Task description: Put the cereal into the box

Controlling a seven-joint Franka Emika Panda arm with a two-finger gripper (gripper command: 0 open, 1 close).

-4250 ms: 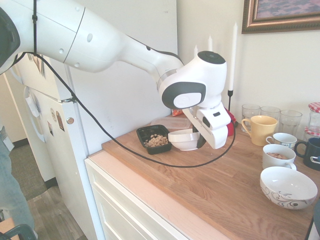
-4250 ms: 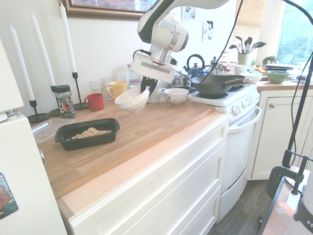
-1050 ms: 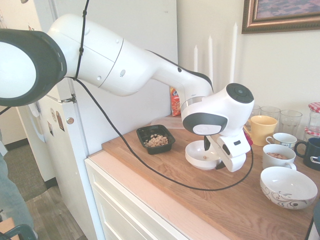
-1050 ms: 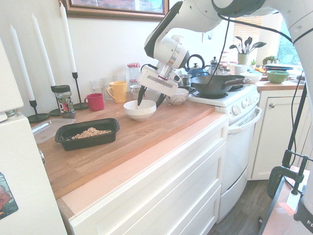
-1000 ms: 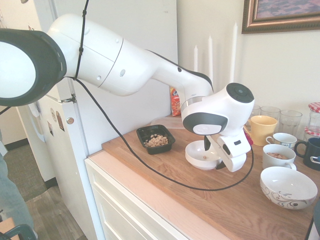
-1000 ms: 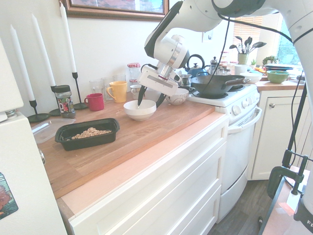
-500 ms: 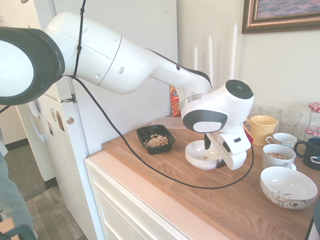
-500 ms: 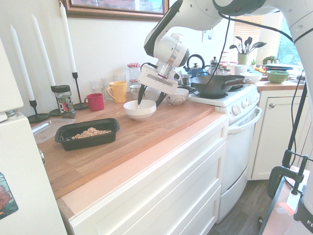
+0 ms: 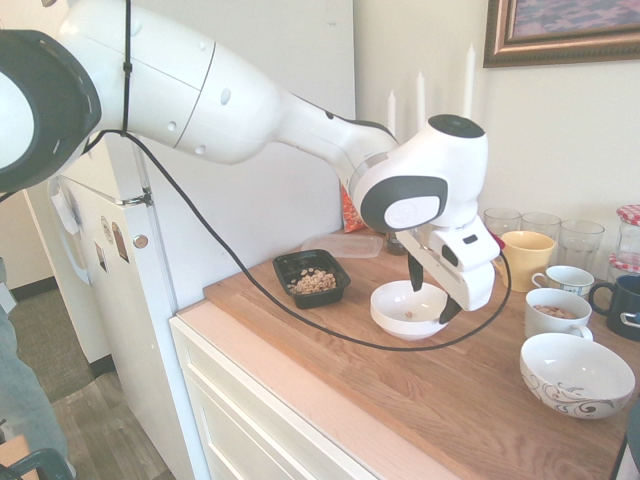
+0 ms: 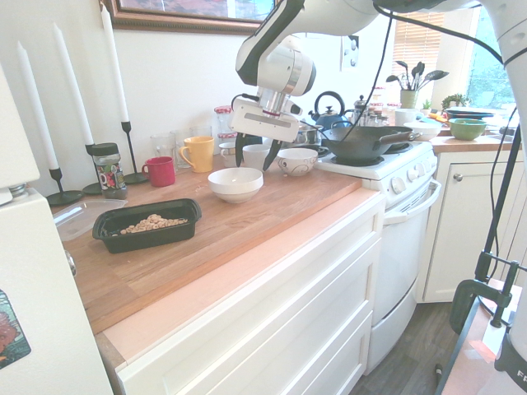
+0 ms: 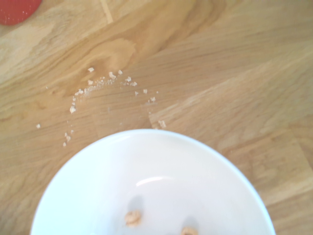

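- Box (image 9: 311, 279): black tray at the counter's (image 9: 420, 375) left end, holding the cereal (image 9: 313, 282) as a small heap.
- White bowl (image 9: 408, 309): upright on the wood, well apart from the box; two stray pieces (image 11: 133, 217) lie inside, crumbs (image 11: 105, 82) beside it.
- Gripper (image 9: 432, 290): above the bowl, fingers spread, carrying nothing.
- Step: pouring appears finished; next move, by judgement, is clearing away without touching the bowl.
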